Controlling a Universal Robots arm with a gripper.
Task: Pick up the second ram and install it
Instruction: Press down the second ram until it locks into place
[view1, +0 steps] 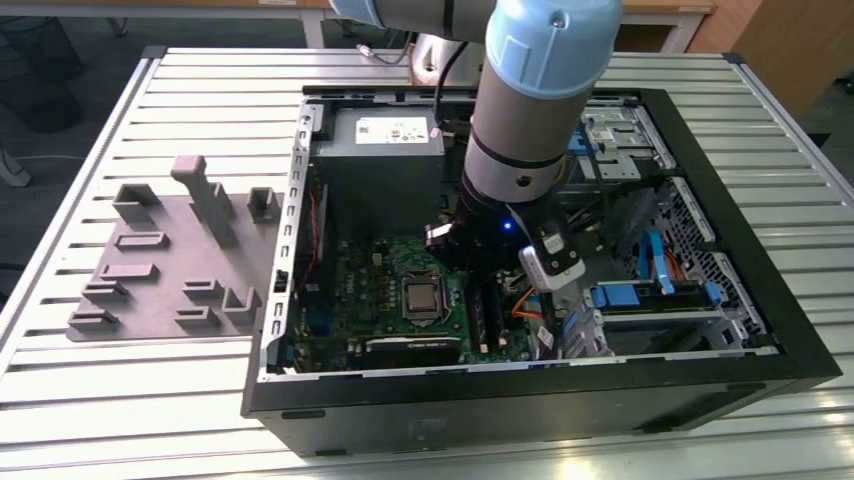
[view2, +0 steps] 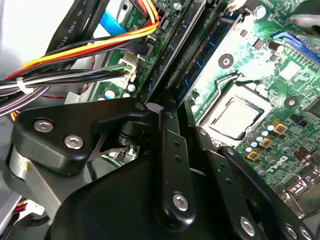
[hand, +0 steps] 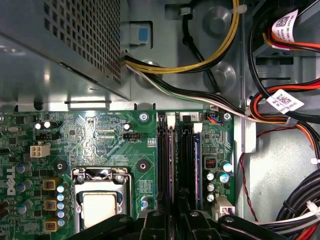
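Nearest us in both wrist views we see the black hand (hand: 175, 220) low over the motherboard (hand: 105, 135), its fingers (view2: 172, 150) pressed onto the second ram (hand: 166, 160), which stands on edge in a memory slot just beside the silver processor (hand: 100, 207). Another dark stick (hand: 187, 165) sits in the neighbouring slot. Beyond the slots we find the perforated metal power-supply box (hand: 75, 45) and bundled yellow, black and red cables (hand: 200, 65). In the exterior view the arm (view1: 534, 110) reaches down into the open computer case (view1: 747, 330) on the slatted counter (view1: 174, 100), and the grey fixture plate (view1: 174, 260) lies to the exterior view's left.
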